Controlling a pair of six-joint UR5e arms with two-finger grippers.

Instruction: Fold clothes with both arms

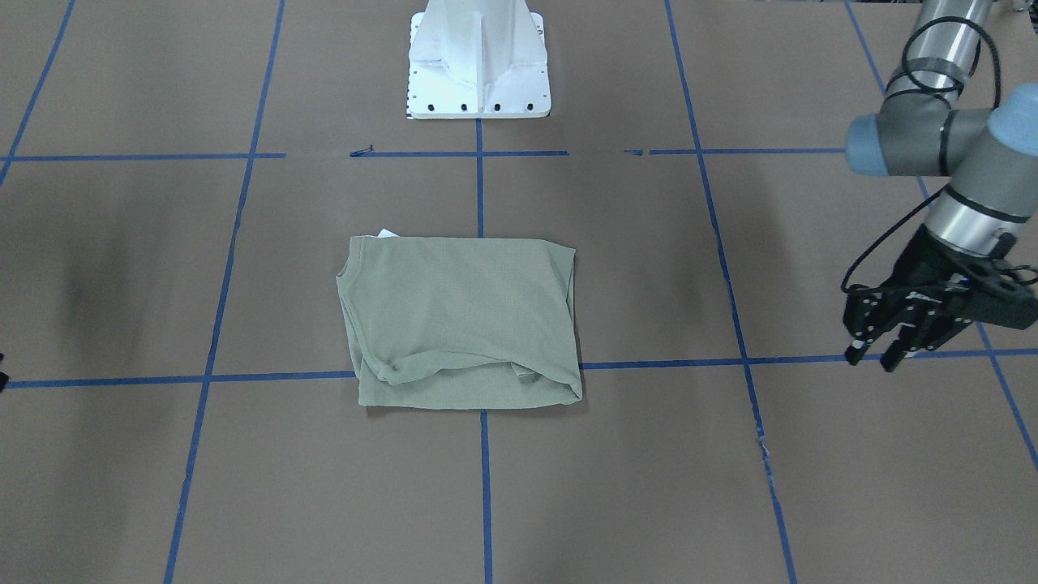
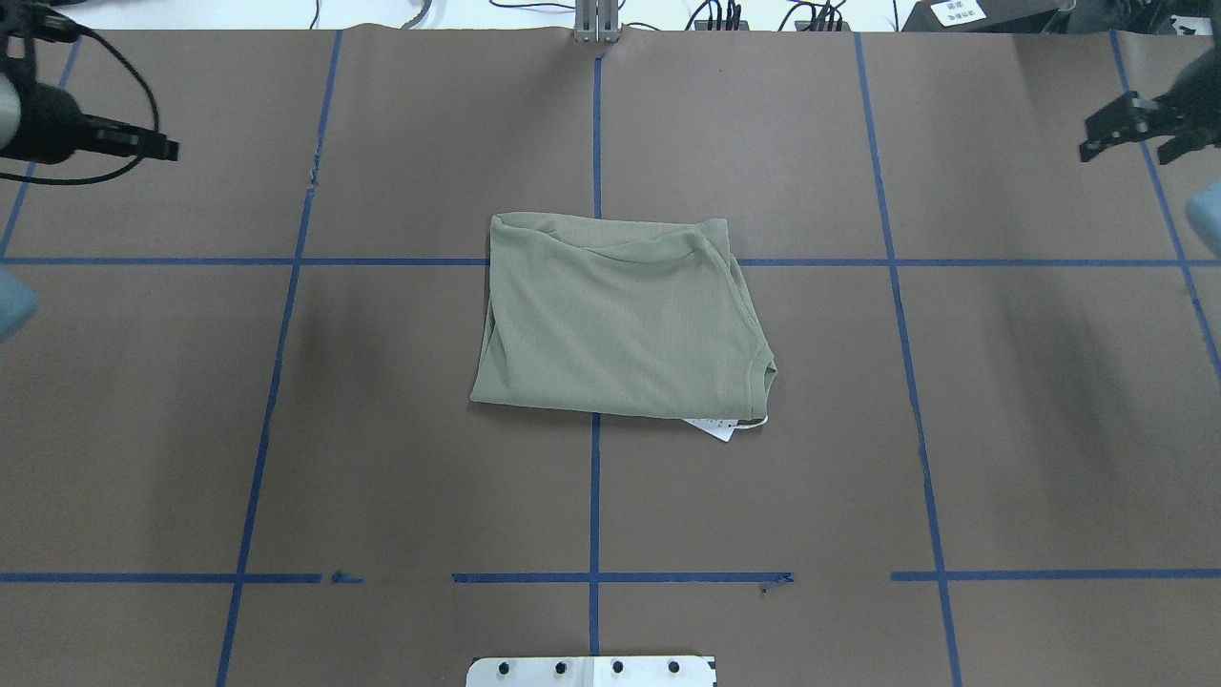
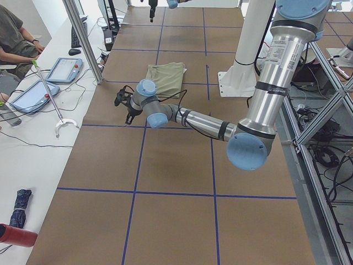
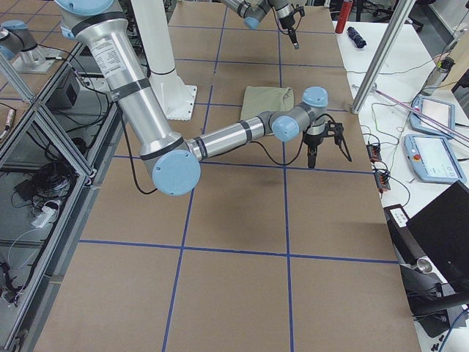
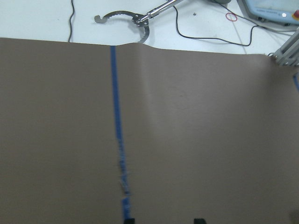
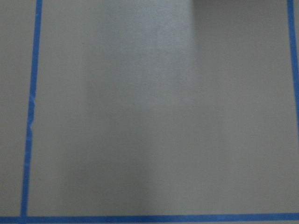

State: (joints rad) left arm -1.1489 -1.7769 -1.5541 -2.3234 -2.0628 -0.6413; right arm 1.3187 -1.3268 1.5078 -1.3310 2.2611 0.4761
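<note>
Currently: shirt [image 2: 620, 320] folded at centre

I see it flat on the surface [image 2: 382, 429], on the middle tape line. Left gripper [image 1: 872, 359] and right gripper [image 2: 1121, 153] hang well apart from it, out wide, jaws parted, holding nothing.

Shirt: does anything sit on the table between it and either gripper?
Nothing visible does. The folded shirt lies alone mid-table. The left gripper and right gripper hang at opposite sides, with only table surface and blue tape lines between.
</note>
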